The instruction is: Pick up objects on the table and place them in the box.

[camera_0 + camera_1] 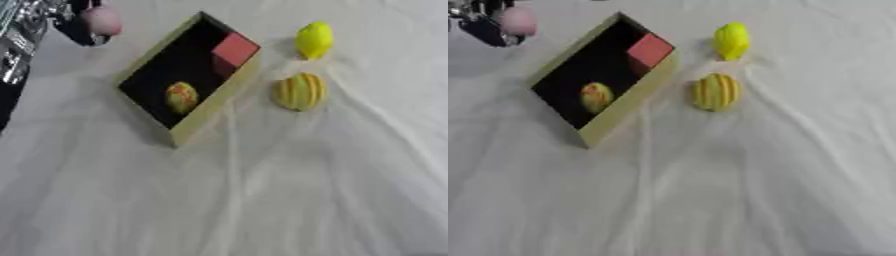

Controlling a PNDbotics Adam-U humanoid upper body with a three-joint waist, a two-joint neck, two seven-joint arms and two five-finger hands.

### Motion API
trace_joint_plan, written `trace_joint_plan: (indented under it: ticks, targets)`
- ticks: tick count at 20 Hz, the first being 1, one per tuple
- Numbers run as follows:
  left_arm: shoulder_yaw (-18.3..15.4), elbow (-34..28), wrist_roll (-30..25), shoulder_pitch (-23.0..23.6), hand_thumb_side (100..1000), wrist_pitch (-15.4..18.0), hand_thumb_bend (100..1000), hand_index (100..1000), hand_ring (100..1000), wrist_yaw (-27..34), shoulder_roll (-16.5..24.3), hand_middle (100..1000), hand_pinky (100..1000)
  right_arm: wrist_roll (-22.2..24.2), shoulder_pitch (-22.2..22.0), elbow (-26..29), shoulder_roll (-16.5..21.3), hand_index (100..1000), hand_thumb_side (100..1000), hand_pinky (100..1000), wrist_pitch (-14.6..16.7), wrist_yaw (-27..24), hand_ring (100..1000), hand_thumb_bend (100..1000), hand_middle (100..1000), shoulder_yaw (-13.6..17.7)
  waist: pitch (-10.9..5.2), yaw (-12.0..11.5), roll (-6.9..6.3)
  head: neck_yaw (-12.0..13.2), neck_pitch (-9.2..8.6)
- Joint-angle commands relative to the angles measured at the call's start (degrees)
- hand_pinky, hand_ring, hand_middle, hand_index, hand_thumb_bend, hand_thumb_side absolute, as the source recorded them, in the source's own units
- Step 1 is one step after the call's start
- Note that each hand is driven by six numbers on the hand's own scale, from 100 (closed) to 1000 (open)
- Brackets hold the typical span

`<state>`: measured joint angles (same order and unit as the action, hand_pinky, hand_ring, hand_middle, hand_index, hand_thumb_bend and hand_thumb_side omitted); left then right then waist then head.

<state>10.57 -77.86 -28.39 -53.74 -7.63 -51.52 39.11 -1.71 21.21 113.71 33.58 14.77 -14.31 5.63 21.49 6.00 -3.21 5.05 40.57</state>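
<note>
The box [203, 122] lies askew on the white cloth [262, 200], a shallow tray with pale tan walls and a black inside, its long side running from the near left up toward the far right. Inside it, a red cube [234, 48] sits in the far corner against the wall, and a small rounded yellow thing with reddish mottling [181, 97] lies toward the near end, well apart from the cube. Just beside the box on its right, on the cloth, rests a round yellow object with darker orange stripes [299, 91]. Farther back, near it but not touching, is a bright yellow lemon-shaped object [314, 40]. At the upper left corner the left hand [83, 27], dark with silver parts, is up off the cloth to the left of the box with a pink rounded object [102, 21] in its fingers; how the fingers close around it cannot be told. The right hand shows in neither view.
</note>
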Motion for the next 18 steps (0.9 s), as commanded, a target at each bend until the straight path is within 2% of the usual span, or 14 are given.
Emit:
trace_joint_plan:
  ticks: [1, 5, 9, 13, 18]
  targets:
    - [1.62, -9.66, -1.53, 0.13, 100, 0.31, 304, 500, 472, 5.46, 3.49, 363, 471, -0.29, 0.62, 0.89, 1.66, 880, 688, 918, 0.10, 0.01, 845, 100, 645, 0.51, -1.36, 0.04, 0.06, -0.26, 0.22]
    - [5.29, -20.22, -2.59, 1.25, 100, -0.27, 293, 505, 475, 11.39, 4.86, 374, 476, -0.14, 1.01, 0.89, 1.70, 880, 688, 917, 0.15, -0.09, 845, 100, 645, 0.33, -1.34, 0.23, 0.00, -0.24, 0.10]
    - [7.66, -26.39, -2.52, 2.22, 100, -0.96, 258, 510, 475, 14.21, 5.77, 378, 478, -0.19, 1.23, 0.89, 1.84, 880, 688, 917, 0.14, -0.10, 845, 100, 645, 0.32, -1.34, 0.43, -0.25, -0.36, 0.05]
    - [9.10, -27.30, -2.50, 3.25, 100, -1.99, 265, 515, 481, 14.93, 5.69, 383, 483, -0.19, 1.51, 0.89, 1.83, 880, 688, 917, 0.14, -0.23, 845, 100, 645, 0.26, -1.31, 0.60, -0.43, -0.72, 0.02]
    - [11.05, -22.56, -1.74, 4.01, 100, -1.90, 290, 523, 489, 11.86, 3.89, 391, 492, -0.18, 1.69, 0.89, 1.63, 880, 688, 918, 0.15, -0.37, 845, 100, 645, 0.26, -1.19, 0.83, -0.33, -0.94, -0.16]
